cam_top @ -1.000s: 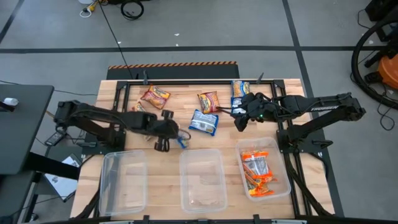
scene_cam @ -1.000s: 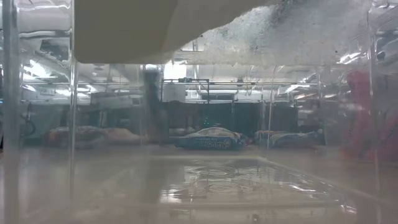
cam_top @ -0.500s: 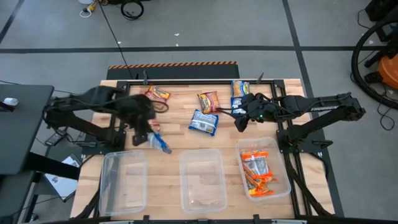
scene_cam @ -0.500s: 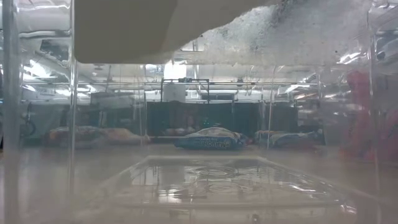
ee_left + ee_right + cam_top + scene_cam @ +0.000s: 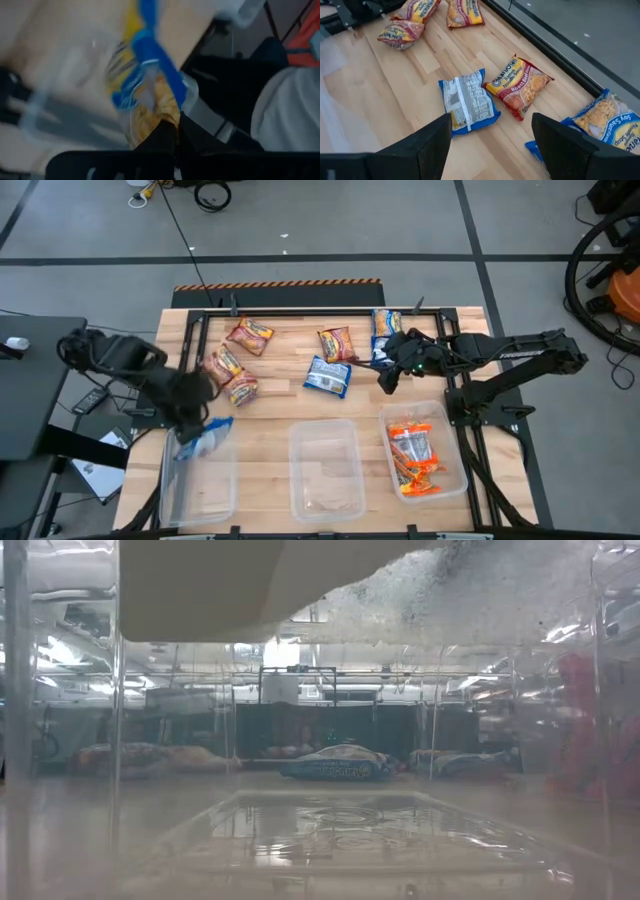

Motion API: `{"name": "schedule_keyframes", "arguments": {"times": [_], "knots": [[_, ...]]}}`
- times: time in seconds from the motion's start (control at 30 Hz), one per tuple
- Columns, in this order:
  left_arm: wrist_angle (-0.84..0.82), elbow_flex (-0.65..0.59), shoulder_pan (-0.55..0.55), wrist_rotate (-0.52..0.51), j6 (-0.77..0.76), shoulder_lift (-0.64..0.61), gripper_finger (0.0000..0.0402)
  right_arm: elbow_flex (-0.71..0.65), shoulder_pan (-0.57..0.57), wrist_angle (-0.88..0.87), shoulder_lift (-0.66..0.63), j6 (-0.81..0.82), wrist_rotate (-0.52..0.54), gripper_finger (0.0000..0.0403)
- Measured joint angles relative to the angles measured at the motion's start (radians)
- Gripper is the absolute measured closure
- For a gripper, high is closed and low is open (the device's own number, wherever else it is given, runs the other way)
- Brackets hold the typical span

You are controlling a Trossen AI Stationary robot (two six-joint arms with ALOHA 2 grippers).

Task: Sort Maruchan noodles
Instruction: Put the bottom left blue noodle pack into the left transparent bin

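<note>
Over the far edge of the leftmost clear bin (image 5: pixel 197 480), the left gripper (image 5: pixel 190 423) is clamped on a blue-and-white noodle packet (image 5: pixel 205 437) that hangs above the bin's rim. Two red packets (image 5: pixel 232 376) lie on the counter (image 5: pixel 270 405) just beyond. Mid-counter sit another blue packet (image 5: pixel 327 376) and a roast-beef packet (image 5: pixel 336 343). The right gripper (image 5: pixel 383 375) hovers with fingers spread, near the right bin (image 5: pixel 452 465) holding orange packets (image 5: pixel 413 457).

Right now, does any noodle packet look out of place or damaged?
Nothing looks damaged. One blue packet hangs from the left gripper above the left bin's far edge. Another blue packet lies label-down on the table, which is untidy but harmless.
</note>
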Motion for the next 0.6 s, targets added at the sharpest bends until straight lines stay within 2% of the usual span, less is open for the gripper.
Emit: {"name": "schedule_keyframes", "arguments": {"times": [0.13, 0.3, 0.5, 0.6], "knots": [[0.036, -0.059, -0.136, 0.034, -0.136, 0.002, 0.0398, 0.000, 0.002, 0.000, 0.000, -0.027, -0.028, 0.0124], [0.138, -0.175, -0.285, 0.040, -0.163, 0.000, 0.0399, 0.000, 0.006, 0.001, 0.000, -0.067, -0.058, 0.0124], [0.434, -0.338, -0.363, 0.019, -0.105, 0.001, 0.0399, 0.000, 0.006, 0.001, 0.000, -0.084, -0.071, 0.0124], [0.507, -0.412, -0.380, 0.012, -0.125, 0.002, 0.0399, 0.000, 0.006, 0.000, 0.000, -0.091, -0.071, 0.0124]]}}
